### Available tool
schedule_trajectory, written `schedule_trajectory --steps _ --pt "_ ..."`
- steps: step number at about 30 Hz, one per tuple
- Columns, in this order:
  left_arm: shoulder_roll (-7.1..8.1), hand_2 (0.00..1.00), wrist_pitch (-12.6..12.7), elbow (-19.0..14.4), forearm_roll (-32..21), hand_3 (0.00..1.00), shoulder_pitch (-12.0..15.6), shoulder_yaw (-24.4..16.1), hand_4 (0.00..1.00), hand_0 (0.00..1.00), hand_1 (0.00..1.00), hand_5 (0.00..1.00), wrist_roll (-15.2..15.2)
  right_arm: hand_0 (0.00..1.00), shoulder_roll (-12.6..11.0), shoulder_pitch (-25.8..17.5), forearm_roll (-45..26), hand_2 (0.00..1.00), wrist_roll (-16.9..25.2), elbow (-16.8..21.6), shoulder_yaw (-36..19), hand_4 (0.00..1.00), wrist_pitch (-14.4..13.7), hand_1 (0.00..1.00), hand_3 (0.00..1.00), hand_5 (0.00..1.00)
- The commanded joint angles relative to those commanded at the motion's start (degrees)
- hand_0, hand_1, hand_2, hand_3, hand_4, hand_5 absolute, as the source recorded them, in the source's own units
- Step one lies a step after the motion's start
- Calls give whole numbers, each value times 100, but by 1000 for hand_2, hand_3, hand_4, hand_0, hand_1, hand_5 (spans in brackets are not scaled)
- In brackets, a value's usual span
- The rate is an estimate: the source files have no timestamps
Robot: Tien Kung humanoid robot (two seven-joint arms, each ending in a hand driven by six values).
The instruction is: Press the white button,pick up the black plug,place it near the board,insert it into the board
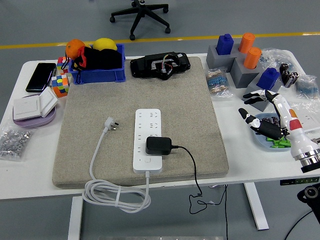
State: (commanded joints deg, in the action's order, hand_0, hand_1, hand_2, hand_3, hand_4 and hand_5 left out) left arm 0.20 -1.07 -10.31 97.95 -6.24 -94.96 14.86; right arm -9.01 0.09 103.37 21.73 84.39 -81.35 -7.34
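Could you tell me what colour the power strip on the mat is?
The power strip is white, seen clearly in the head view.

Plug (158, 145) on power strip (148, 147), strip mid-mat (200, 130), bin (98, 75) behind left, hand (265, 117) right of mat

A coarse, matt beige felt-like mat (140, 110) carries a smooth white plastic power strip (148, 141) and a matt black plastic plug block (158, 146) — its white cable (116, 196) rubbery, the white tabletop (30, 165) smooth, faintly glossy.
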Motion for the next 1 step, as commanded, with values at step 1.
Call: schedule_trajectory --steps 1 --pt "1 500 1 0 0 587 -1 -1 568 473 497 276 -1 651 1 -1 5 514 -9 -1 2 792 -1 552 583 510"
